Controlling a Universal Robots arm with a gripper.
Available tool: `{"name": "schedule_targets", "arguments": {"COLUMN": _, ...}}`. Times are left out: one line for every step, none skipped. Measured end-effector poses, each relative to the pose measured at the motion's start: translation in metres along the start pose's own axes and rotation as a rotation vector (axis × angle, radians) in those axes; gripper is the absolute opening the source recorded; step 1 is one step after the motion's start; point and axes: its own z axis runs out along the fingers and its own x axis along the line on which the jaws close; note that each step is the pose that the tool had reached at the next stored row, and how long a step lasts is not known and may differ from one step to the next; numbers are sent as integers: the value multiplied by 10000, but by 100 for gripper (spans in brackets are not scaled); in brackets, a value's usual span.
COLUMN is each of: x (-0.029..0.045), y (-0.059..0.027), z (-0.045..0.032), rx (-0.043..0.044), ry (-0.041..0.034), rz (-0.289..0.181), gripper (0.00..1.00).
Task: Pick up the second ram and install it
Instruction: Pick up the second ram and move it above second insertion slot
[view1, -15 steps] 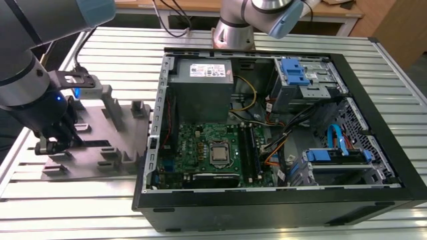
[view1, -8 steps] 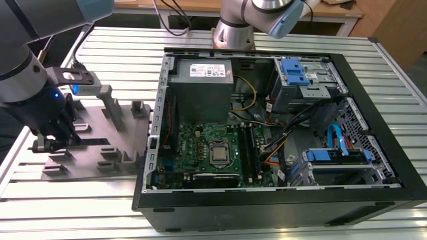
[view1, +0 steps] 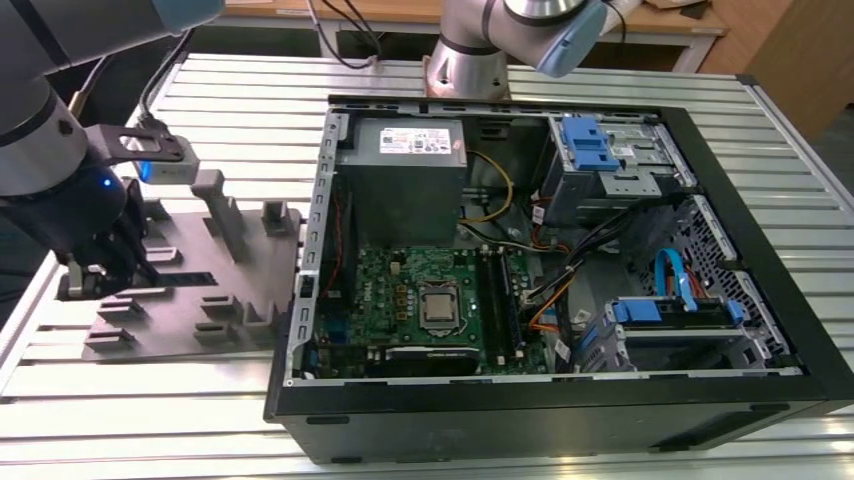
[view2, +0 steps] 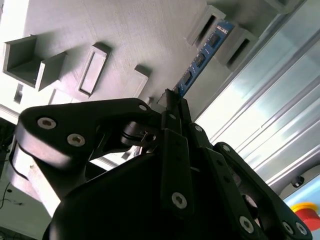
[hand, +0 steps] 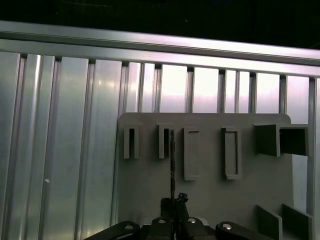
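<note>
The second ram (view2: 202, 54) is a thin blue-green board with black chips, held on edge in the air above the grey fixture block (view2: 125, 35). Its far end is free of the upright posts (view2: 235, 42). In the first wrist view the ram (hand: 171, 160) shows edge-on as a dark line running from beside a post slot to the fingertips. My gripper (view2: 170, 102) is shut on the ram's near end, its black fingers (view2: 175, 150) pressed together around it. In the exterior view the gripper (view1: 88, 276) hangs low over the fixture block (view1: 200, 300) at the exterior view's left.
An open black computer case (view1: 747, 330) lies to the exterior view's right of the fixture, with the green motherboard (view1: 400, 285), its long black slots (view1: 501, 295), a grey power supply (view1: 400, 150) and loose cables. A second arm's base (view1: 467, 60) stands behind the case. The table (hand: 60, 150) is ribbed aluminium.
</note>
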Motion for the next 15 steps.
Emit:
{"name": "schedule_targets", "arguments": {"x": -1, "y": 1, "z": -13, "rx": 0, "ry": 0, "rz": 0, "gripper": 14}}
{"name": "schedule_targets", "arguments": {"x": -2, "y": 1, "z": -27, "rx": 0, "ry": 0, "rz": 0, "gripper": 14}}
{"name": "schedule_targets", "arguments": {"x": -3, "y": 2, "z": -40, "rx": -1, "ry": 1, "rz": 0, "gripper": 14}}
{"name": "schedule_targets", "arguments": {"x": -3, "y": 2, "z": -51, "rx": -1, "ry": 1, "rz": 0, "gripper": 14}}
{"name": "schedule_targets", "arguments": {"x": -4, "y": 2, "z": -61, "rx": -1, "ry": 1, "rz": 0, "gripper": 14}}
{"name": "schedule_targets", "arguments": {"x": -5, "y": 3, "z": -71, "rx": 0, "ry": 0, "rz": 0, "gripper": 14}}
{"name": "schedule_targets", "arguments": {"x": -5, "y": 3, "z": -80, "rx": -1, "ry": 1, "rz": 0, "gripper": 14}}
{"name": "schedule_targets", "arguments": {"x": -6, "y": 3, "z": -89, "rx": -1, "ry": 0, "rz": 0, "gripper": 14}}
{"name": "schedule_targets", "arguments": {"x": -7, "y": 3, "z": -95, "rx": -1, "ry": 1, "rz": 0, "gripper": 14}}
{"name": "schedule_targets", "arguments": {"x": -7, "y": 4, "z": -100, "rx": 0, "ry": 0, "rz": 0, "gripper": 14}}
{"name": "schedule_targets", "arguments": {"x": -7, "y": 4, "z": -104, "rx": 1, "ry": -1, "rz": 0, "gripper": 14}}
{"name": "schedule_targets", "arguments": {"x": -7, "y": 4, "z": -107, "rx": 1, "ry": -1, "rz": 0, "gripper": 14}}
{"name": "schedule_targets", "arguments": {"x": -8, "y": 4, "z": -111, "rx": 1, "ry": 0, "rz": 0, "gripper": 14}}
{"name": "schedule_targets", "arguments": {"x": -8, "y": 4, "z": -114, "rx": 0, "ry": 0, "rz": 0, "gripper": 14}}
{"name": "schedule_targets", "arguments": {"x": -8, "y": 4, "z": -117, "rx": 0, "ry": 0, "rz": 0, "gripper": 14}}
